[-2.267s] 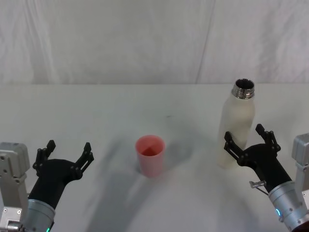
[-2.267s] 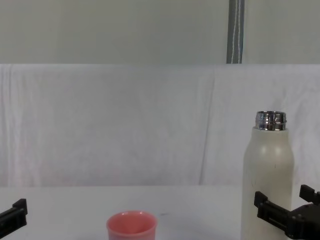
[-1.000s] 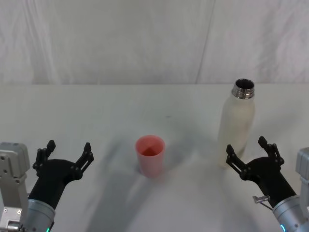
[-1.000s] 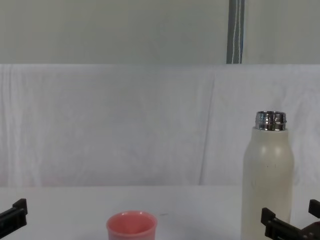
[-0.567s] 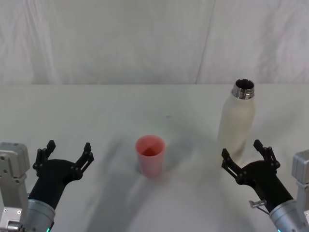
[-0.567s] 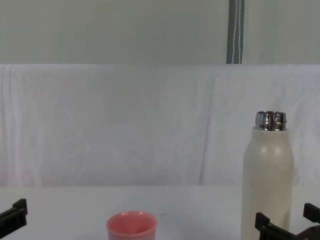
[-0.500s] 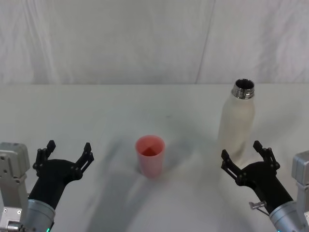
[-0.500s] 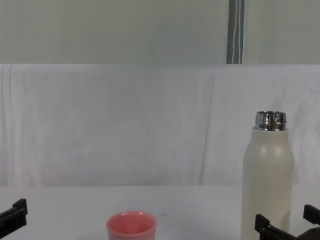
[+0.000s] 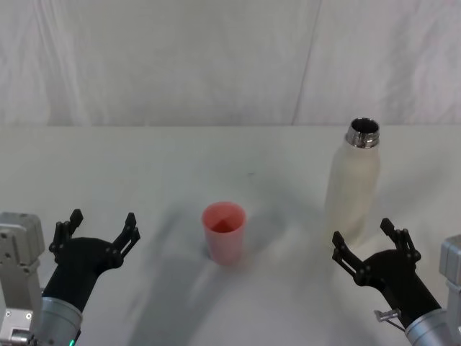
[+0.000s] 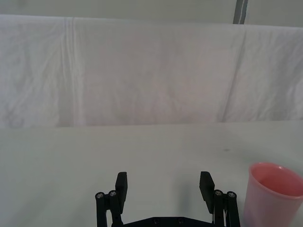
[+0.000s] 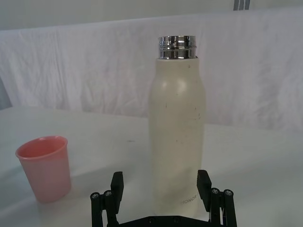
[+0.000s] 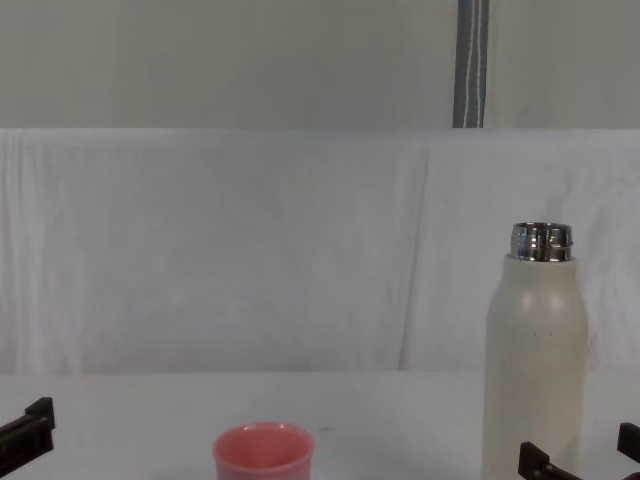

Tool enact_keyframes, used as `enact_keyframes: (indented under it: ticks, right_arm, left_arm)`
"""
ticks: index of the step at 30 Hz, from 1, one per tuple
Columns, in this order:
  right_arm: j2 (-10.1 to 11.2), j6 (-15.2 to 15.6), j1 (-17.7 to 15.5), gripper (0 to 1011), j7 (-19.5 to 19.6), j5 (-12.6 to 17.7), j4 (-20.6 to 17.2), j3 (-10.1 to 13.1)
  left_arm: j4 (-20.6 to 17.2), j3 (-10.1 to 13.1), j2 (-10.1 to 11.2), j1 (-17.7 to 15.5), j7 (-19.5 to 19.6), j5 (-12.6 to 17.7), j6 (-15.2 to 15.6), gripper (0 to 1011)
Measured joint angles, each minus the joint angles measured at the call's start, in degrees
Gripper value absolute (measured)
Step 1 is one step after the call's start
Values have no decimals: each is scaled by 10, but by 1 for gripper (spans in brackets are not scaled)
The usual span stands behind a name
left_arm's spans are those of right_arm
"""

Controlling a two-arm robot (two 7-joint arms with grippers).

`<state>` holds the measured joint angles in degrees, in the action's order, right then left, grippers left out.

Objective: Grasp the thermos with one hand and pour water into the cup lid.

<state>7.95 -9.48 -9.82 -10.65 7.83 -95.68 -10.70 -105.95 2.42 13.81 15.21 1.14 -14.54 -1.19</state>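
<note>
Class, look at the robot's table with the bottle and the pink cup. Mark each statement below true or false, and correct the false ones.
1. The bottle stands upright with its steel neck uncapped. True.
2. The right gripper is clamped around the bottle. False: it is open and sits just short of the bottle, touching nothing.
3. The pink cup stands upright on the table, to the left of the bottle. True.
4. The pink cup lies tipped on its side. False: it stands on its base, mouth up.
5. The left gripper is open and holds nothing. True.
</note>
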Motion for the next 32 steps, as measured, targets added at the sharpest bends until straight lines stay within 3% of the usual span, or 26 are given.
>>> enact_keyframes:
  ticks: [32]
  right_arm:
    - [0, -2, 3, 1001, -1, 1, 3, 0]
  left_arm:
    - [0, 0, 0, 0, 0, 0, 0, 1001]
